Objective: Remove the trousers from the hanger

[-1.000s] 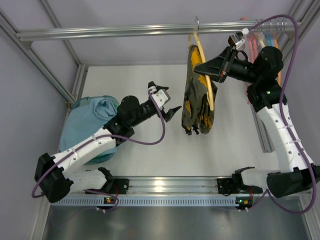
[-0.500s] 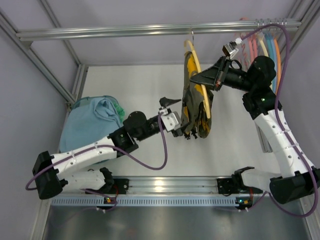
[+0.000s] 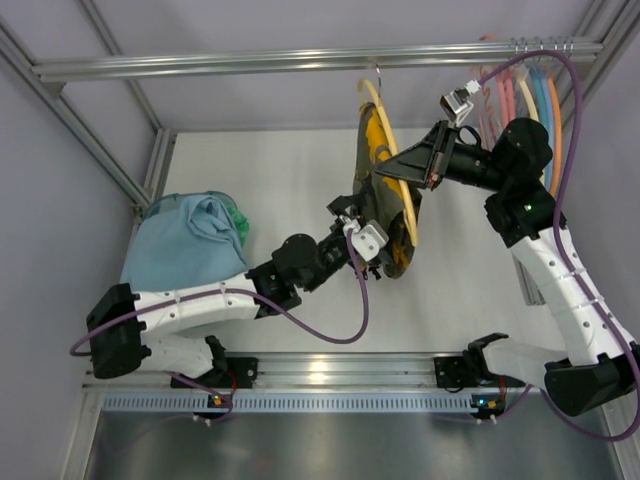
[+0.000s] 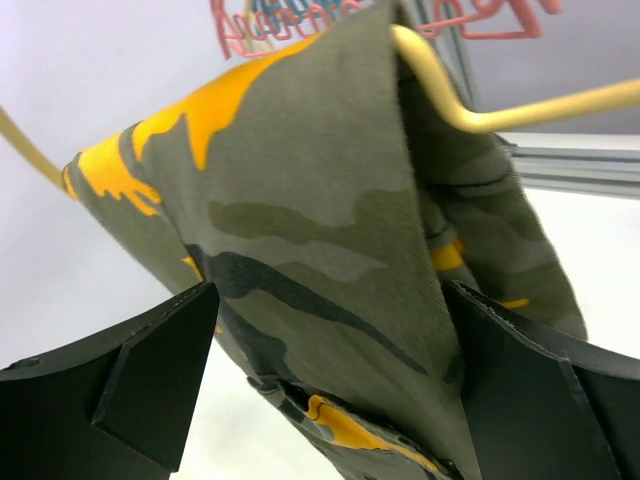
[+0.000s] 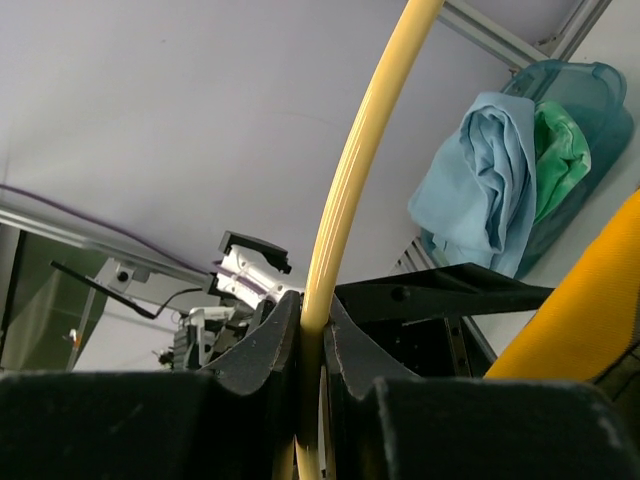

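The trousers (image 3: 372, 190) hang on the hanger (image 3: 409, 212) near the middle of the top view, a bit toward 1 o'clock. The hanger's silver hook (image 3: 377, 70) sits on the metal rail (image 3: 250, 62) that runs across at 12 o'clock. The cloth is folded over the yellow bar and droops down on both sides above the white table (image 3: 280, 180).

The left gripper (image 3: 352, 215) reaches in from 7 o'clock and is right at the trousers. In the left wrist view its two black fingers (image 4: 150, 380) are spread wide apart, one at 8 o'clock and one at 4 o'clock. The trousers (image 4: 320, 250) fill the gap between them. The fingers are very close to the cloth, but it is hard to tell if they touch it. The hanger (image 4: 520, 110) pokes out of the fold at 1 o'clock, and a pink hanger (image 4: 300, 30) shows behind it at 12 o'clock.

The right gripper (image 3: 385, 170) comes in from 3 o'clock. In the right wrist view its fingers (image 5: 265, 345) are pressed tight on the hanger (image 5: 350, 170), with the yellow bar pinched between them. A yellow-orange bit of the trousers (image 5: 590, 300) shows at 4 o'clock.

A pile of blue clothes (image 3: 185, 245) lies in a teal basket (image 3: 150, 210) at 9 o'clock in the top view. More hangers (image 3: 525, 100) in pink, blue and orange hang on the rail at 2 o'clock.
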You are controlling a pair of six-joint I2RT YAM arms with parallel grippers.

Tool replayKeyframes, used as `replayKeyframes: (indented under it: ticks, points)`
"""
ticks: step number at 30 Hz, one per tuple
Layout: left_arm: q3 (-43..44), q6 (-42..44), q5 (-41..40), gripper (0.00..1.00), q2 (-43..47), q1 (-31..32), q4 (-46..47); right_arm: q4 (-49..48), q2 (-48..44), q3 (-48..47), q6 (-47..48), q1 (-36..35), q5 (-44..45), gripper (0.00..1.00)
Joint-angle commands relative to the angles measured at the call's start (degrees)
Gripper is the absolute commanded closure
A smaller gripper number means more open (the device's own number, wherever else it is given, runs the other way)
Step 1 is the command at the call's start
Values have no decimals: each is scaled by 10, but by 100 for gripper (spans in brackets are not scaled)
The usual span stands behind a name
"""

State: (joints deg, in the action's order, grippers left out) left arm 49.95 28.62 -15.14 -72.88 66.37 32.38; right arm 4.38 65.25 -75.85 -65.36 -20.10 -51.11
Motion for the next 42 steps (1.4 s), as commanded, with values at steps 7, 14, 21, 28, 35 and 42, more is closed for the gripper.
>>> replayKeyframes:
  ticks: [7,14,21,28,35,42]
  points:
    - [26,-6,-56,4,12,-16,68,-85,-39,-51,42,-10,0,100]
    - [37,-8,-63,5,-3,-34,73,-102,-35,-49,29,-10,-14,100]
    - [31,-48,-6,3,20,-67,74,-97,-27,-56,34,-11,-17,100]
    - [17,-62,35,2,50,-69,72,-104,-16,-61,33,-10,-14,100]
    - [30,-66,52,2,35,-70,68,-110,-6,-71,28,-12,-9,100]
    - [55,-77,45,2,11,-70,70,-111,0,-75,27,-14,-7,100]
